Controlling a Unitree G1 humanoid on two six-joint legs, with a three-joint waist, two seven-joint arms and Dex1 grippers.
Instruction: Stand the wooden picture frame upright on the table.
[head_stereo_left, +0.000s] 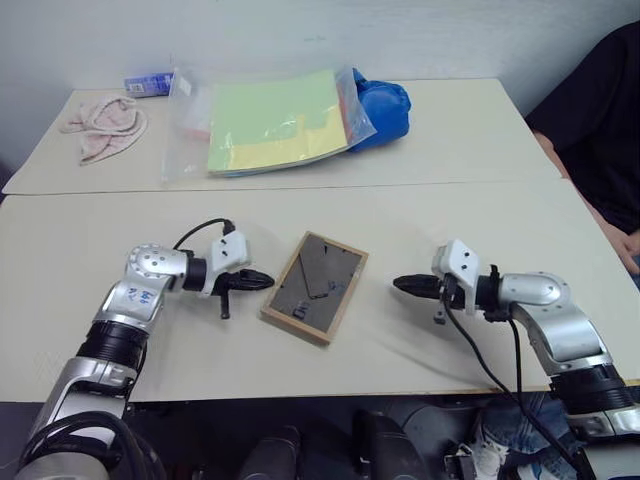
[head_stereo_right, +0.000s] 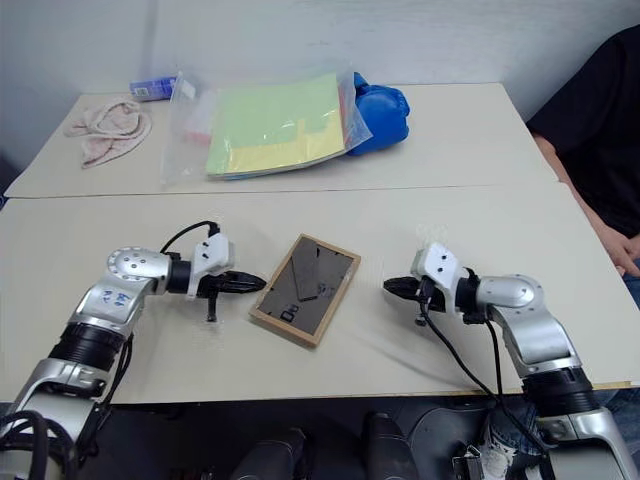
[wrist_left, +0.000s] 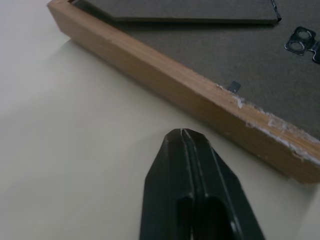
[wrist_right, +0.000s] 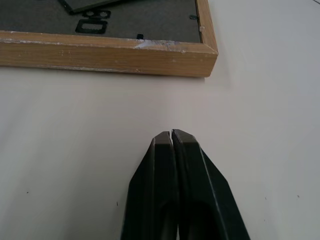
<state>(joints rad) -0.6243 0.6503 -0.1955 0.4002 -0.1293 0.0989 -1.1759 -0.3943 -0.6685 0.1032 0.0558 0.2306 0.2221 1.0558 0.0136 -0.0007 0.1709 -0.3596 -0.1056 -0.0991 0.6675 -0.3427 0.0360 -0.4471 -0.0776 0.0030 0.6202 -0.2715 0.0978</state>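
Left eye view is showing the counter (head_stereo_left: 470, 215), a broad cream top in two sections with a straight seam running across between the far section and the near one. On the far right a person in a dark top (head_stereo_left: 598, 130) is sitting beside the counter, one hand resting at its right edge. On the far section a clear bag (head_stereo_left: 268, 122) of green and yellow sheets is lying flat and glossy, with a rounded blue object (head_stereo_left: 383, 106) touching its right side. Further left a crumpled pinkish cloth (head_stereo_left: 103, 125) is lying in soft folds, and a small blue packet (head_stereo_left: 148, 83) is sitting just beyond it near the far edge.

On the near section the wooden picture frame (head_stereo_left: 315, 286) is lying flat, back side up, turned at an angle between the two arms. Its light wood border is showing chipped, whitish scuffs along the edges in the wrist views, and its dark grey matte back panel is carrying a folded-flat stand and small metal hangers.

The left end effector (head_stereo_left: 262, 281) is pointing at the frame's left edge, just beside it, its black fingers clenched together on nothing. The right end effector (head_stereo_left: 402, 285) is pointing at the frame from the right, a little apart, likewise clenched and empty. Nothing is lying between either one and the frame.
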